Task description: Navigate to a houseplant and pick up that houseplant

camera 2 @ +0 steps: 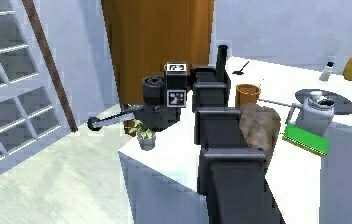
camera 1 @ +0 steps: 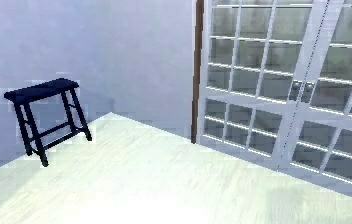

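The plant (camera 2: 144, 132), a small leafy sprig in a grey pot, is seen at the table (camera 2: 284, 82) corner, at five o'clock from the gripper (camera 2: 100, 123). Whether anything is held cannot be told. The plant is judged light and easily tipped, with soft leaves, so the stiff pot should be gripped.

The arm (camera 2: 224, 135) hides part of the tabletop (camera 2: 284, 80), and with a potted plant (camera 2: 142, 135) standing at the fingers (camera 2: 109, 121), whether they hold anything cannot be told. The glazed doors (camera 1: 284, 90) run off the forward view's right edge. One tiny object (camera 2: 329, 70) on the tabletop is too small to name.
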